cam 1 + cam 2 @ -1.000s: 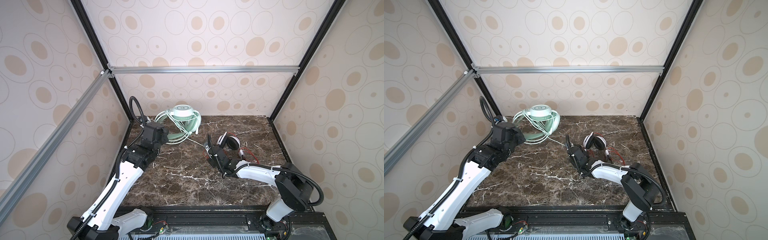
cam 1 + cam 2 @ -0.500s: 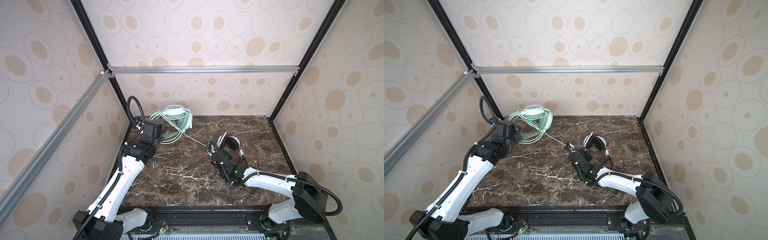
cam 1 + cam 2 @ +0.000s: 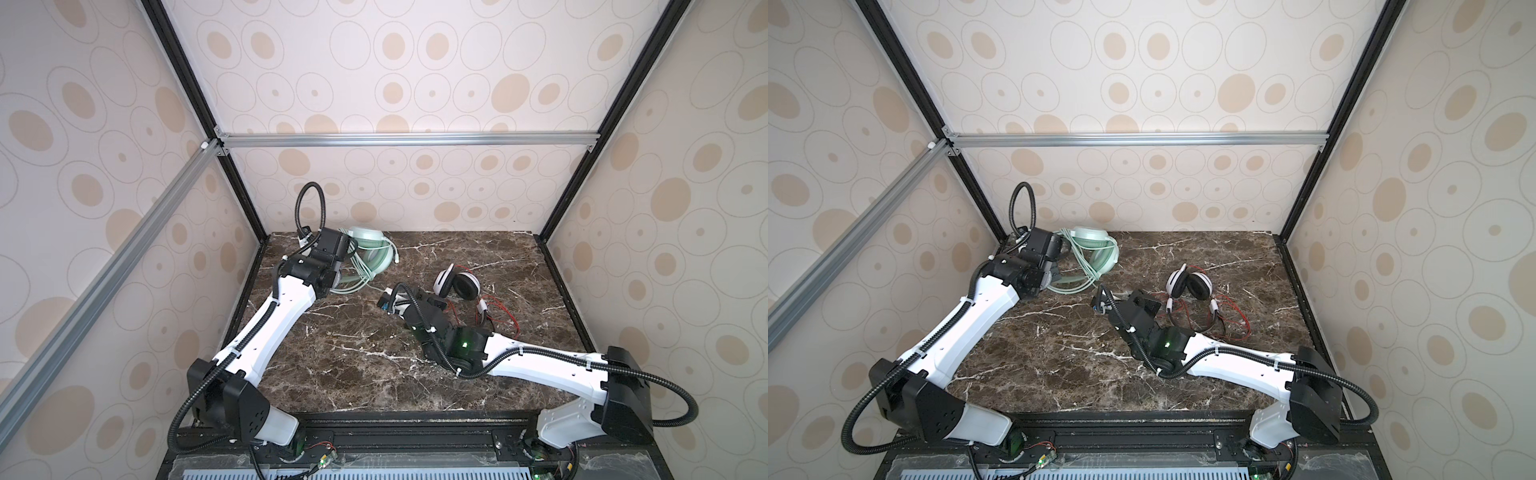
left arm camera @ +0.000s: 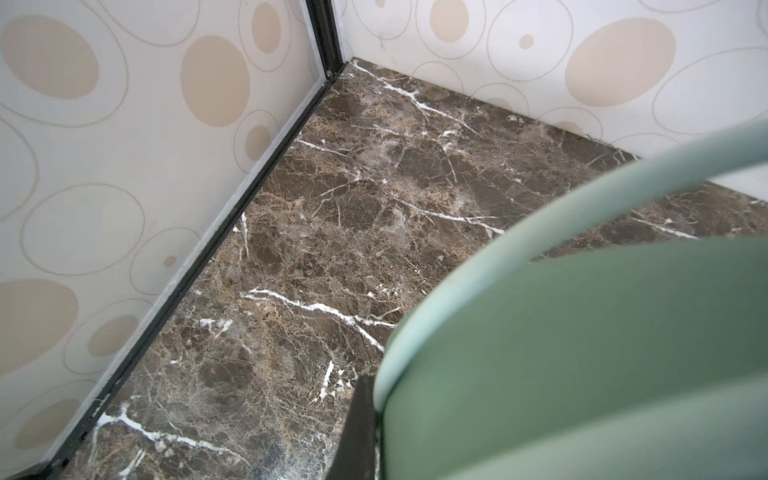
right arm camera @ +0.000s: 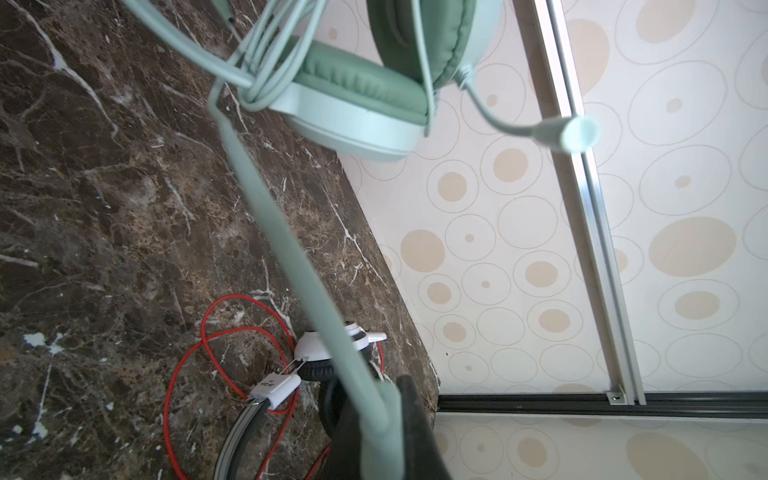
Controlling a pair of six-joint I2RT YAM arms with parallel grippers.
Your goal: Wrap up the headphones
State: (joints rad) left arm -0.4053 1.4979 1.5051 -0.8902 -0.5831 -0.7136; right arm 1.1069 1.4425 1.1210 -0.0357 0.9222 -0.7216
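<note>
The mint-green headset (image 3: 368,249) is held at the far left corner of the table (image 3: 353,365) by the left pincer (image 3: 341,261), which is closed on it (the grip itself is largely hidden in both top views). Its pale green cable (image 5: 274,232), partly looped around the headset, is drawn straight and pinched in the narrowly closed right pincer (image 5: 374,409). The white-and-black headset (image 3: 457,284) lies right of middle, with its red cable (image 3: 505,316) loose on the table.
</note>
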